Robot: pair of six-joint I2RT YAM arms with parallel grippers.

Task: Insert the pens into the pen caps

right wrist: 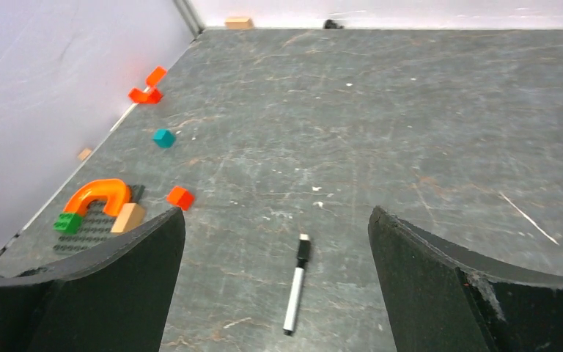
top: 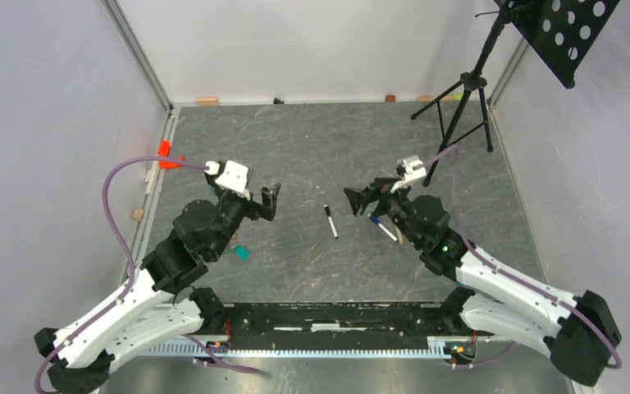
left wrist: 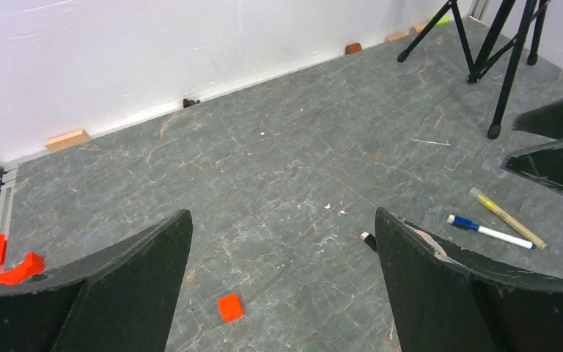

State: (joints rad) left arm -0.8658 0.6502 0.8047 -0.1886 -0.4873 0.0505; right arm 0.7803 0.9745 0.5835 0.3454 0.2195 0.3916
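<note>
A black tripod (top: 463,98) stands at the far right corner of the stone-patterned worktop (top: 312,148) — a perforated black plate (top: 570,33) on top. Near the left wall lie an orange arch (right wrist: 99,194), a green brick (right wrist: 67,222), a tan block (right wrist: 128,217), a red cube (right wrist: 180,197) and a teal cube (right wrist: 163,137). A wooden block (left wrist: 67,139) sits against the far wall.

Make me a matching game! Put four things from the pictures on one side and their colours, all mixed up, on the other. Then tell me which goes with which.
Things:
1 lone pen
2 pen beside the yellow pen (yellow pen)
3 arch block
4 tripod

Colours:
A orange
B white with a blue end
C black
D white with a black end

Pairs: 1-D, 2-B, 3-A, 4-C
</note>
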